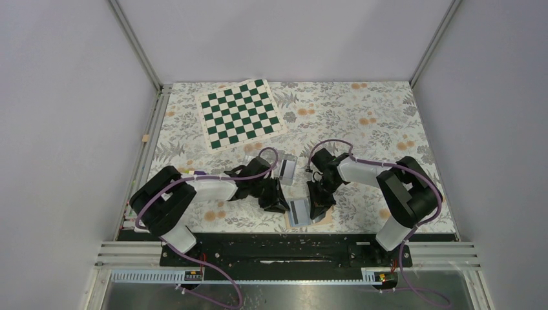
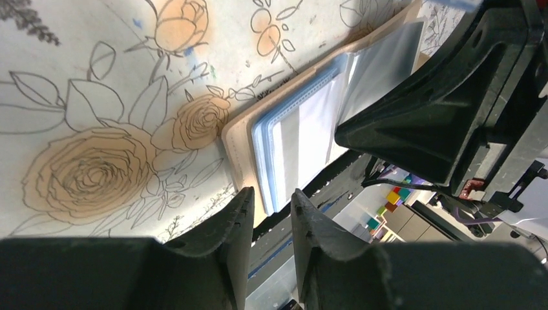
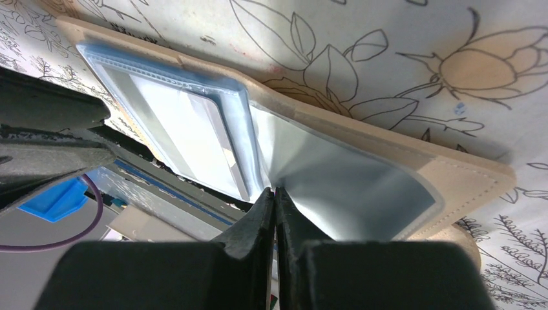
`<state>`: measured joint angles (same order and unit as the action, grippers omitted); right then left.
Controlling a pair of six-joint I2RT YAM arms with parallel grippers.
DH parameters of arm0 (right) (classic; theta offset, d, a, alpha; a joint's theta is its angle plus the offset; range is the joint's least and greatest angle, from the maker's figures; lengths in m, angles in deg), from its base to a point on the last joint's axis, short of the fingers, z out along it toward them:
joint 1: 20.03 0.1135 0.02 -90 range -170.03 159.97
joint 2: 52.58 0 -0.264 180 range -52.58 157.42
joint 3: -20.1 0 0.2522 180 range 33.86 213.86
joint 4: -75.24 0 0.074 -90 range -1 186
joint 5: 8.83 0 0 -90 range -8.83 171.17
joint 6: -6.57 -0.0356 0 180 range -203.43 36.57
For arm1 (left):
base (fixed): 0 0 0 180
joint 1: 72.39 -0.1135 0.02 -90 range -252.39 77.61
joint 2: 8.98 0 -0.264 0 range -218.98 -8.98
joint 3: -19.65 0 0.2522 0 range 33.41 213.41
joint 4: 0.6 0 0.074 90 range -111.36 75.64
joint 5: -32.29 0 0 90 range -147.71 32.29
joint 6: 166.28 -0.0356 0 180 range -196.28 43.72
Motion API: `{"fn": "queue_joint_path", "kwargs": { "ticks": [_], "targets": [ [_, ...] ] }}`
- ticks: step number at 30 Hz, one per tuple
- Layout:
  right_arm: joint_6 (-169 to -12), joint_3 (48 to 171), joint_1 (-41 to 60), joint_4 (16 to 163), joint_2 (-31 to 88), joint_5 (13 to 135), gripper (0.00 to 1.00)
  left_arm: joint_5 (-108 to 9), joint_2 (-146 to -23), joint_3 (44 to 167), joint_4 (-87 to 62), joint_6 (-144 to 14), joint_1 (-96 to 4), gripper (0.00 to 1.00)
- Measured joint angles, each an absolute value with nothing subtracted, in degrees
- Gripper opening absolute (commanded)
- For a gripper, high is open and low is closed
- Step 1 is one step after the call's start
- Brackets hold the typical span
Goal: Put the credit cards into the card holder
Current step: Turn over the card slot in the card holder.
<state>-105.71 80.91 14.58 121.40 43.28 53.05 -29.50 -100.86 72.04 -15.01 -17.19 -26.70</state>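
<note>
Two pincers flank the card holder [image 1: 300,212]: right pincer [image 3: 274,192] pinching its sleeve [image 3: 336,181], left pincer [image 2: 271,194] narrowly parted.

Floral table cover [image 1: 388,129] seen from above, with the left gripper [image 1: 276,203] and right gripper [image 1: 317,209] close on either side of the open card holder [image 1: 300,212] at the near edge, a clear box [image 1: 287,166] just beyond it, and a green-and-white checkered mat [image 1: 240,113] at far left.

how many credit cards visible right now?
2: a pale thin rectangular card tucked in a clear sleeve of the open tan folding wallet, and one with a dark stripe in the clear box just beyond it. More may be stacked behind them or hidden out of view.
</note>
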Motion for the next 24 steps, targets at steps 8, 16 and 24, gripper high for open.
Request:
{"fn": "queue_joint_path", "kwargs": {
  "ticks": [8, 16, 24],
  "targets": [
    [-105.7, 80.9, 14.6, 121.4, 43.3, 53.0, 0.06, -29.4, -100.1, 73.8, -16.9, -17.2, -25.5, 0.24],
    [-105.7, 80.9, 14.6, 121.3, 43.5, 52.7, 0.06, -29.4, -102.6, 74.4, -16.1, -17.2, -24.9, 0.25],
    [-105.7, 80.9, 14.6, 121.3, 43.6, 52.6, 0.06, -29.2, -104.7, 75.0, -14.2, -17.5, -24.8, 0.13]
  ]
}}
